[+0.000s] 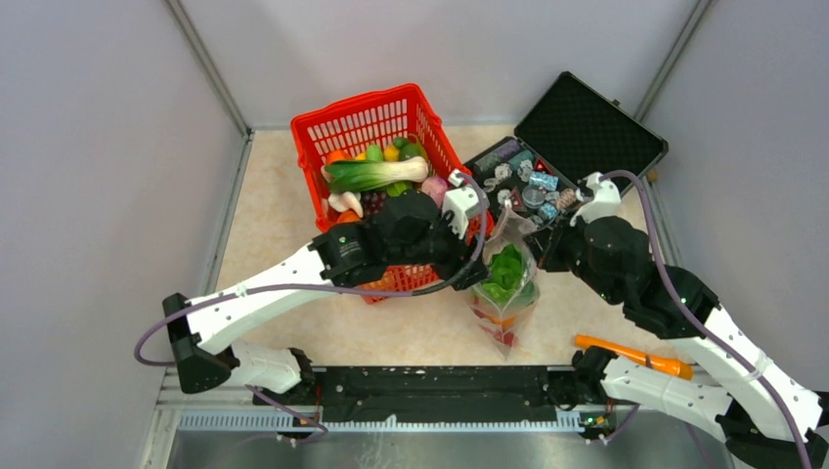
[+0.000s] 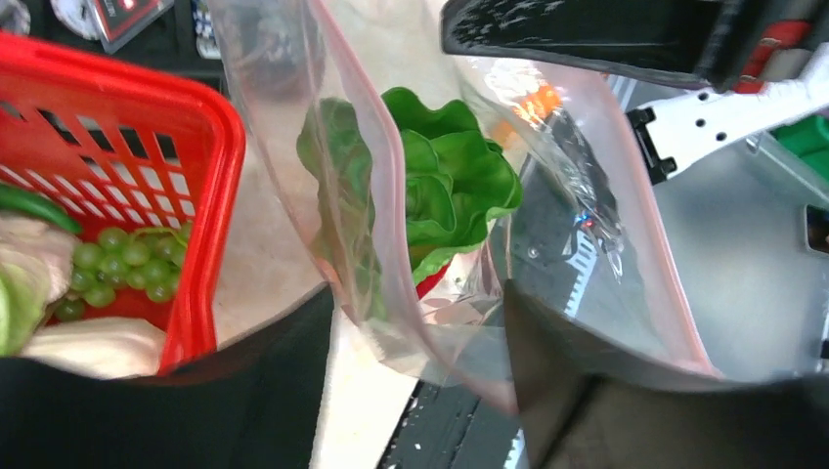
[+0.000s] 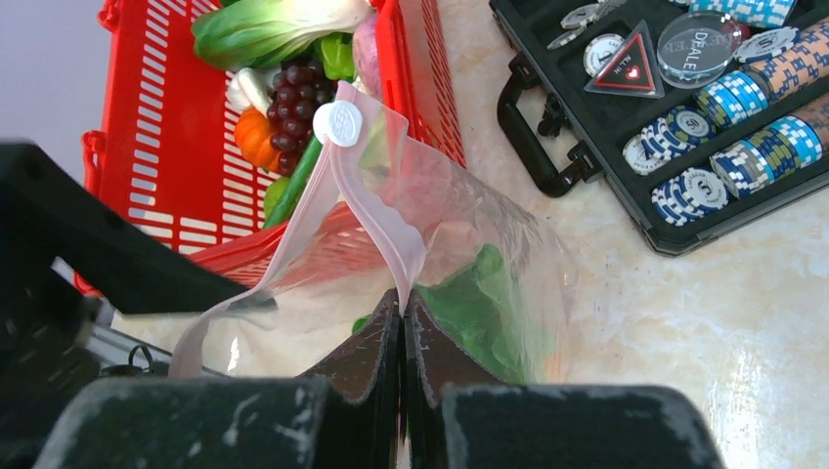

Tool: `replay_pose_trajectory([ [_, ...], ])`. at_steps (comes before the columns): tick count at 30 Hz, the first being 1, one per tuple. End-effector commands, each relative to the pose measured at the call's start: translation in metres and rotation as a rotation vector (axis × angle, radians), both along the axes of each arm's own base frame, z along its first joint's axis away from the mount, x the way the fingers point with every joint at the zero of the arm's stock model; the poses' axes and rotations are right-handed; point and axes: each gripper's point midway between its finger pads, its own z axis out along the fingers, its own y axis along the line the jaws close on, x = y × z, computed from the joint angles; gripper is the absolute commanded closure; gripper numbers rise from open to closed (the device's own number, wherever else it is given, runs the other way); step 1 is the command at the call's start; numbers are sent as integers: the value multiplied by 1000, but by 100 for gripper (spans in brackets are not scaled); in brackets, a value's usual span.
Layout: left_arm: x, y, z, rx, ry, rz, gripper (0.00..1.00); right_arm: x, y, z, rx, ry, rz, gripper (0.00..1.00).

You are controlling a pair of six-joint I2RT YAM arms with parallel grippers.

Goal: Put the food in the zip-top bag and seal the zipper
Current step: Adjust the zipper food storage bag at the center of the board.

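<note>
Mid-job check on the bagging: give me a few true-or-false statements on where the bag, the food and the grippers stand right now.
1. The right gripper is shut on the bag's zipper strip. True.
2. The bag's mouth is zipped shut. False: it gapes open.
3. The lettuce is outside the bag. False: it is inside.
4. The black case lies open. True.

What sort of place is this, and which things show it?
Probably a robot test cell: grey walls box in a table, the left arm and right arm are bolted at its near edge, and toy food fills a red basket near a black case of poker chips.
</note>
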Motion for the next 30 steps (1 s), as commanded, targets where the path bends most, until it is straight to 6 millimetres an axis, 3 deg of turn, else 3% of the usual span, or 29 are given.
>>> replay_pose_trajectory([
  [1,11,-6,-6,37,-23,41,49,2,0,7,19,-32,1,100],
  [5,19,-9,-6,40,-51,64,99,5,-18,3,-21,-36,-75,100],
  [8,17,-13,21,-38,-93,36,100,10,-49,-2,-98,-22,-229,100],
  [10,11,-16,55,-135,-134,-1,100,8,-65,2,-131,-19,-289,100],
  [13,-8,-22,104,-290,-175,-103,100,3,-72,22,-83,-76,-277,100],
  [15,-23,-27,125,-361,-174,-188,100,-2,-76,34,-9,-135,-268,100],
  [17,-22,-34,122,-354,-149,-200,100,-6,-79,38,9,-161,-251,100],
  [19,-3,-42,93,-278,-99,-146,100,-9,-86,19,-105,-77,-270,100],
  [21,-1,-48,87,-288,-24,-174,100,-11,-101,10,-191,14,-361,100],
  [23,-14,-49,104,-352,-14,-230,100,-12,-100,25,-124,12,-379,100],
  [25,-10,-43,111,-364,-50,-197,100,-16,-74,54,36,-116,-209,100],
  [28,15,-36,88,-265,-97,-88,100,-34,-49,91,203,-301,6,100],
  [30,29,-38,59,-176,-89,-41,100,-36,-46,91,156,-275,38,100],
])
